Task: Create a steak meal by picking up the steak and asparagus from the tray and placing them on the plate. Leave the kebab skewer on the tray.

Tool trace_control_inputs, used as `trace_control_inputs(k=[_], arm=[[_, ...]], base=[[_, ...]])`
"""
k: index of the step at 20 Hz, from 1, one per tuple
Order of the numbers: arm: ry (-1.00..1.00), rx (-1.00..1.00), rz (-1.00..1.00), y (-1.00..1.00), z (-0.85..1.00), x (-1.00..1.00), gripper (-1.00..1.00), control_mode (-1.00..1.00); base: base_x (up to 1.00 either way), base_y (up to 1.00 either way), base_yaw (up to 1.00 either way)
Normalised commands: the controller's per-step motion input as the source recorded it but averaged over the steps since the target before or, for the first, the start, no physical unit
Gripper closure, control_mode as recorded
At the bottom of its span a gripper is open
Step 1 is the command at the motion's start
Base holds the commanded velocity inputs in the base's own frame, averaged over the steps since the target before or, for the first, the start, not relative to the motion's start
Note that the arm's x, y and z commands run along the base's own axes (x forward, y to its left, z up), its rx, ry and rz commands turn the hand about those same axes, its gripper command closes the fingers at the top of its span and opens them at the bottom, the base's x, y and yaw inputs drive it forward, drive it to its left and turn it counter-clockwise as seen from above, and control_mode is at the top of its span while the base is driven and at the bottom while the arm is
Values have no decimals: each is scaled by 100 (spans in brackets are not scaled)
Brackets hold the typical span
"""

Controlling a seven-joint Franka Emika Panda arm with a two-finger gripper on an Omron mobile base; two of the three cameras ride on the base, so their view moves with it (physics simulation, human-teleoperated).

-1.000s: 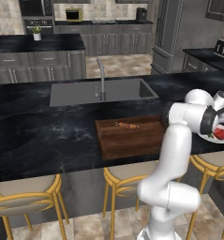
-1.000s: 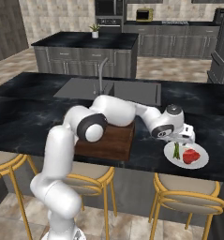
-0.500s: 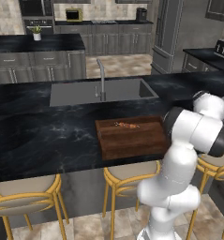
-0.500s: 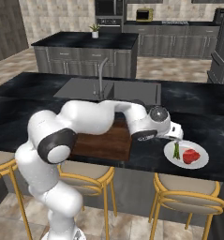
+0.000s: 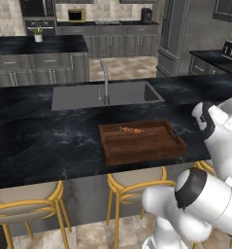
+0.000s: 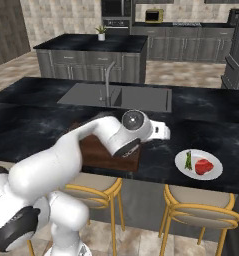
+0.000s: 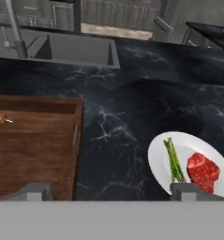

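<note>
Black marble counter (image 6: 51, 107) carries the tray (image 5: 146, 146); right of the tray, the steak (image 6: 204, 166) and asparagus (image 6: 188, 160) lie on the plate (image 6: 213, 174). The kebab skewer (image 5: 131, 129) lies on the tray. The gripper (image 7: 111, 190) is spread wide, nothing grasped.

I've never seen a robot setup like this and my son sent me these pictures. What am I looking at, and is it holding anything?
It is a computer-rendered kitchen with a white robot arm. Two pictures look over the arm from behind, on its left and right; the third looks out from its hand. On the black counter lies a wooden tray with a kebab skewer. Beside the tray, a white plate carries the steak and asparagus. The gripper is open and holds nothing.
</note>
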Motion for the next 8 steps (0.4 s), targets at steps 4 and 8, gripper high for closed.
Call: trace_control_inputs(k=[4, 8], arm=[[0, -12, 13, 74, 89, -48, -100, -100], [-5, 8, 6, -18, 7, -16, -100, -100]], base=[[0, 0, 0], [0, 0, 0]])
